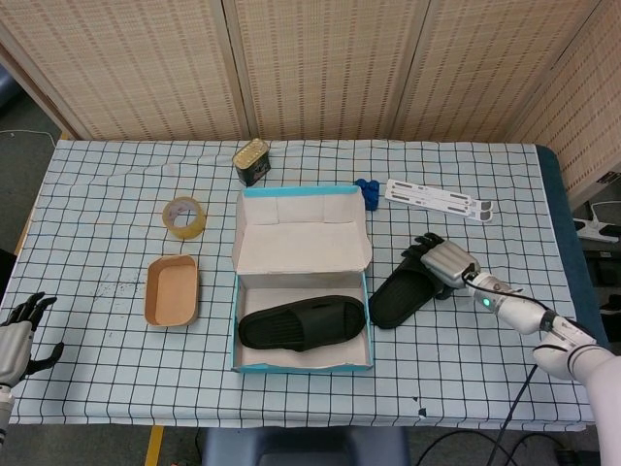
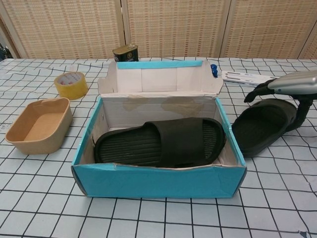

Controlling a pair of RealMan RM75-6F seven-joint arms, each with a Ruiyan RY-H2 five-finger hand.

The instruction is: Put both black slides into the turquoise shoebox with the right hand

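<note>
The turquoise shoebox (image 1: 237, 320) (image 2: 158, 181) stands open mid-table, lid flap up at the back. One black slide (image 1: 302, 324) (image 2: 161, 144) lies flat inside it. The second black slide (image 1: 398, 299) (image 2: 260, 128) lies on the checked cloth just right of the box. My right hand (image 1: 442, 260) (image 2: 287, 85) hovers over that slide's far end. Its fingers (image 2: 255, 94) spread above the far edge and its thumb reaches down beside the right edge. I see no firm grip. My left hand (image 1: 19, 332) hangs at the table's lower left edge, fingers apart, holding nothing.
A yellow tape roll (image 1: 183, 216) (image 2: 71, 83) and a tan tray (image 1: 172, 289) (image 2: 35, 125) sit left of the box. Behind it stand a tin can (image 1: 251, 161) (image 2: 125, 52), a blue object (image 1: 367, 192) and white strips (image 1: 439, 200) (image 2: 247, 78).
</note>
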